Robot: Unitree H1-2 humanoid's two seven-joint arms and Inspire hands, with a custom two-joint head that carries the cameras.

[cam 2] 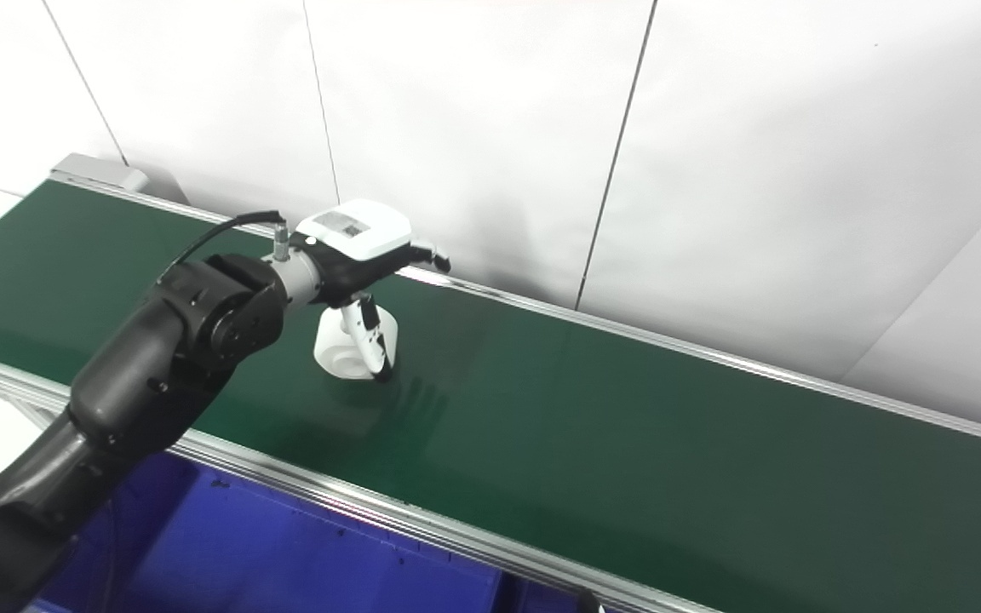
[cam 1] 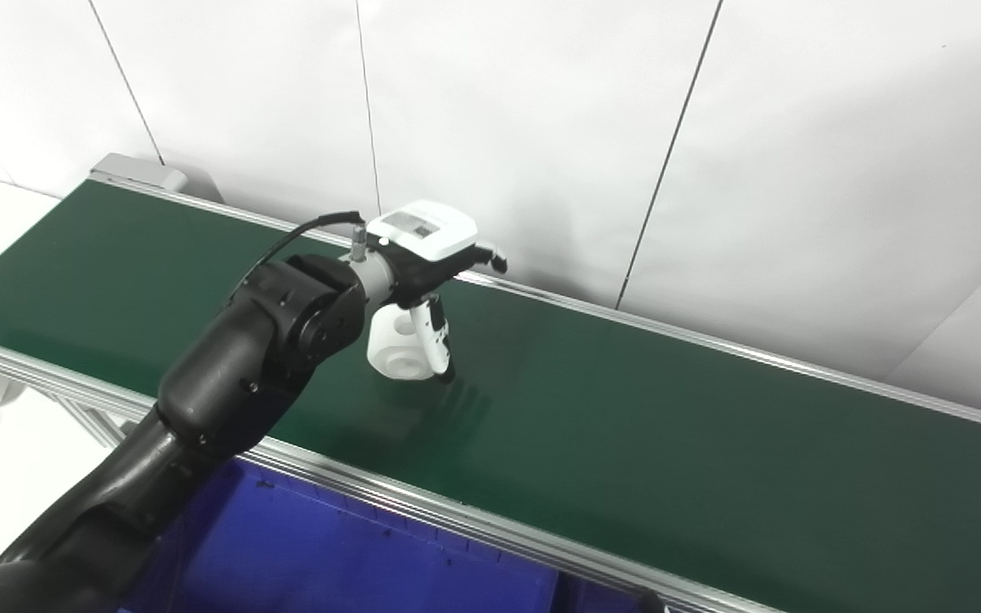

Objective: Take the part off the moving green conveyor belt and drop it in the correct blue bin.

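White panelled wall (cam 1: 797,128), thin dark seams (cam 1: 669,153)

Readable text: you won't find any you can make out in either view
Left robot hand (cam 1: 427,255) label: a small grey printed patch sits on its white back cover, too blurred for you to read
Numbers, brands, signs: none you can read

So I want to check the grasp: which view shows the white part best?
The left eye view: the white part shows its round holes, standing on the green belt under the left hand. In the right eye view one of the fingers crosses the part's face and hides more of it.
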